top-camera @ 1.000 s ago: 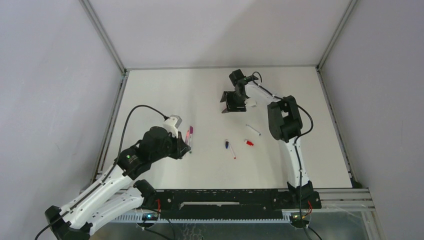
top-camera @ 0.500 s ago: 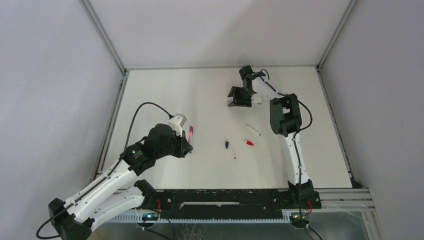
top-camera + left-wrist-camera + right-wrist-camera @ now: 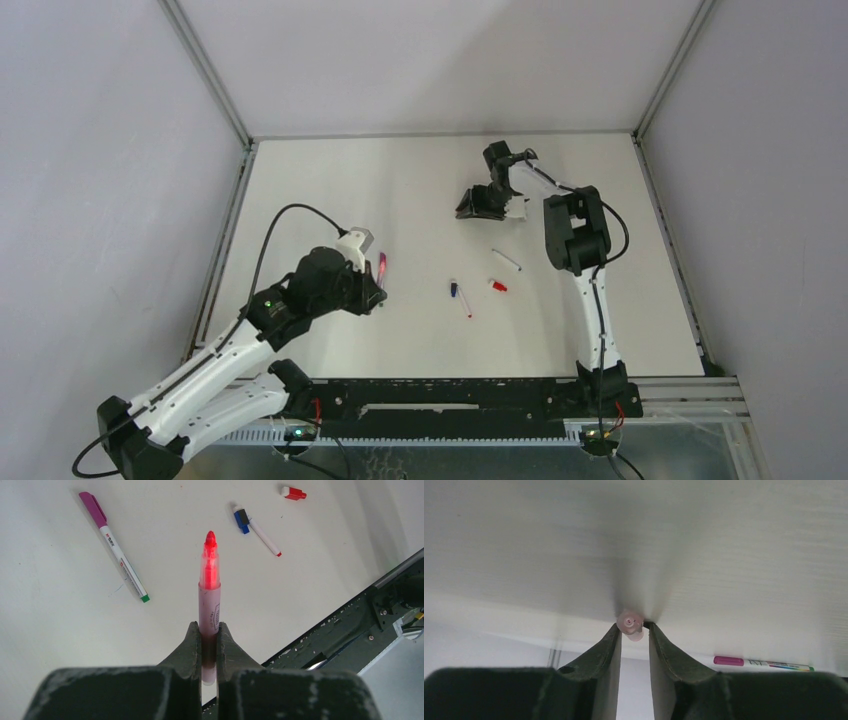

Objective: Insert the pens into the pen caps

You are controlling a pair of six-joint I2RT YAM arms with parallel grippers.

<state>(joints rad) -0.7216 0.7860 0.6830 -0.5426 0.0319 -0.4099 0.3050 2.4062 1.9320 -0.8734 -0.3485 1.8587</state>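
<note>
My left gripper (image 3: pixel 374 283) is shut on a pinkish-red pen (image 3: pixel 208 590) and holds it above the table, its bare red tip pointing away from the jaws; the gripper (image 3: pixel 206 628) grips the barrel's rear end. My right gripper (image 3: pixel 472 208) is at the far middle of the table, low over the surface. In the right wrist view the gripper (image 3: pixel 632 626) is closing around a small pink cap (image 3: pixel 630 624) at its fingertips. A white pen with a magenta cap (image 3: pixel 117 550) lies below the left gripper and also shows in the right wrist view (image 3: pixel 764 663).
A white pen with a blue cap and a red end (image 3: pixel 460 297) lies mid-table, also in the left wrist view (image 3: pixel 256 527). A red cap (image 3: pixel 497 286) lies to its right. A white pen (image 3: pixel 506 260) lies beyond it. The black rail (image 3: pixel 460 395) runs along the near edge.
My left gripper has kept hold of the pinkish-red pen above the table and barely moved. My right gripper has moved a little right and down, closing on the pink cap.
</note>
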